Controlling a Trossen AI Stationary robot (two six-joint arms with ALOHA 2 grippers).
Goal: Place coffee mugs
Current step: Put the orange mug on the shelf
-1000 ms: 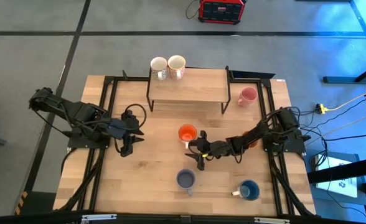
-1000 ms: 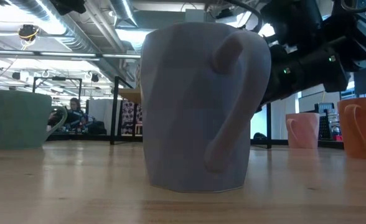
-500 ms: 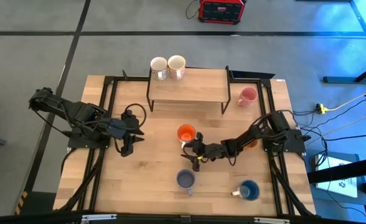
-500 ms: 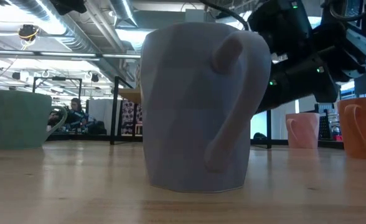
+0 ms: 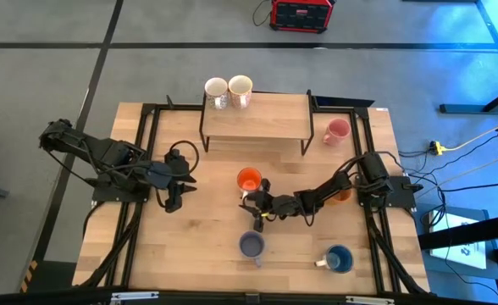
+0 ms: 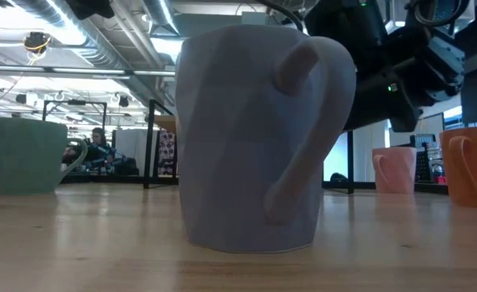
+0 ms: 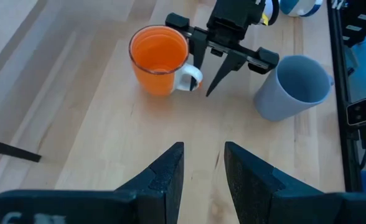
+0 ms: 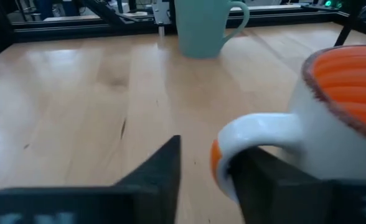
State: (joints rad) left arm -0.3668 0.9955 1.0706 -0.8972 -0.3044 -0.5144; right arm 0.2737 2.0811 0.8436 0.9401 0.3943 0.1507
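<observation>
The bright orange mug (image 5: 249, 180) stands upright mid-table with its white handle (image 7: 188, 77) toward the near edge. My right gripper (image 7: 201, 79) lies low beside it, open, with the handle between its fingers. A lavender-grey mug (image 5: 251, 246) stands just nearer, close to that gripper's body. My left gripper (image 7: 203, 149) waits open and empty left of centre (image 5: 175, 191). Two white mugs (image 5: 228, 90) stand on the shelf's far left end. My right gripper comes in level from the table's right, fingers on either side of the orange mug's handle (image 8: 229, 146). One finger (image 8: 261, 180) lies against the handle's loop; the other finger (image 8: 161, 168) stands a little apart. The mug's base rests on the table.
A wooden shelf on black legs (image 5: 257, 119) stands at the table's far edge, a pink mug (image 5: 336, 131) to its right. A blue mug (image 5: 340, 258) sits near right, an amber mug (image 5: 344, 195) shows under my right arm, and a pale green mug (image 8: 201, 25) stands far left.
My right gripper has gone toward the table's left, its fingers sliding around the orange mug's handle and narrowing. The orange mug has slid slightly left. The lavender-grey mug has shifted a little on the table.
</observation>
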